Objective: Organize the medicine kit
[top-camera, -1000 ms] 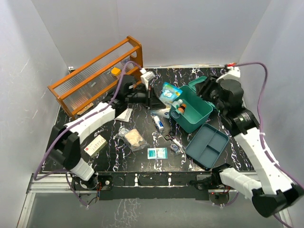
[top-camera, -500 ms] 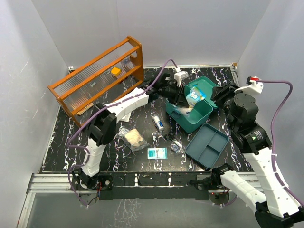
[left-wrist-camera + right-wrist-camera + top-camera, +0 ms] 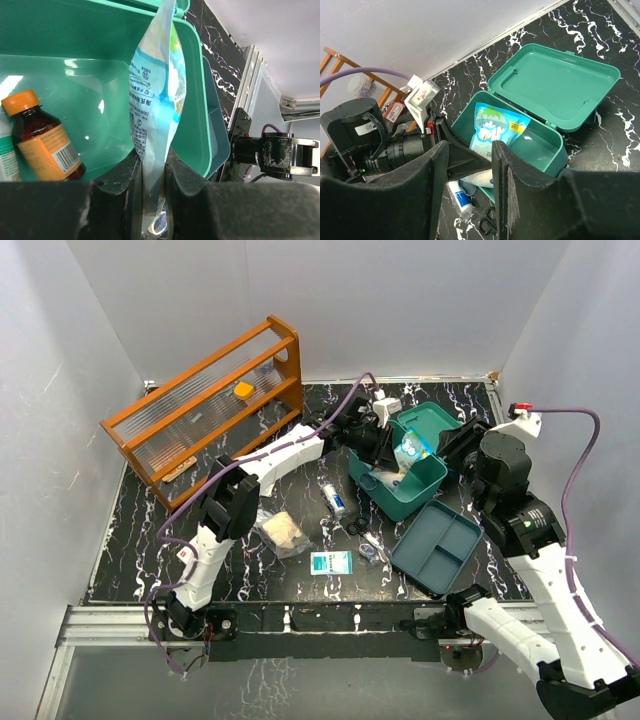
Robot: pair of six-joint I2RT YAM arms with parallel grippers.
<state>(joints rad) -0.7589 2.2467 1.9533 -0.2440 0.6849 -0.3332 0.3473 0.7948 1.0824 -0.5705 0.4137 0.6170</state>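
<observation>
The medicine kit (image 3: 428,483), a single teal box, stands open toward the far right of the table (image 3: 130,540), its lid (image 3: 555,87) laid back. In it are one brown bottle with an orange cap (image 3: 42,135) and one printed pouch (image 3: 155,100), upright with its top above the rim and clamped between the left fingers (image 3: 127,185). The right fingers (image 3: 437,190) hang apart above the kit, holding nothing. One blue-grey divided tray (image 3: 436,548) lies just beside the kit's near side. One orange wooden rack (image 3: 205,400) stands at the far left. One tube (image 3: 335,498), one pair of scissors (image 3: 355,528), one teal-and-white packet (image 3: 330,561) and one clear bag (image 3: 283,530) lie loose on the black, white-veined marble. The walls are white.
</observation>
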